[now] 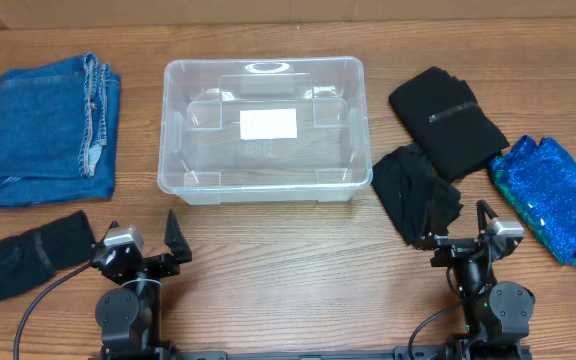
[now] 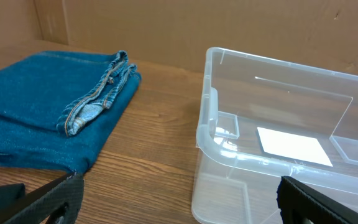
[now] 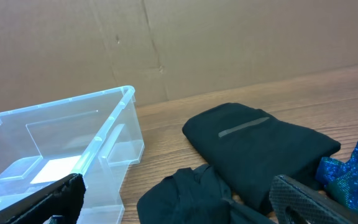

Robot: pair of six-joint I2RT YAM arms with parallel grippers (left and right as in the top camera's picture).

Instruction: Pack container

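Observation:
The clear plastic container (image 1: 178, 150) stands empty at the table's middle back, a white label on its base. It also shows in the left wrist view (image 2: 211, 134) and the right wrist view (image 3: 110, 134). My left gripper (image 1: 140, 238) is open and empty near the front edge, in front of the container's left corner. My right gripper (image 1: 463, 228) is open and empty at the front right, just before a crumpled black garment (image 1: 413, 190), which shows between its fingers in the right wrist view (image 3: 191, 196).
Folded blue jeans (image 1: 53, 125) lie at the far left. A small black cloth (image 1: 33, 252) lies at the front left. A folded black garment (image 1: 448, 120) and a shiny blue sequin fabric (image 1: 553, 195) lie at the right.

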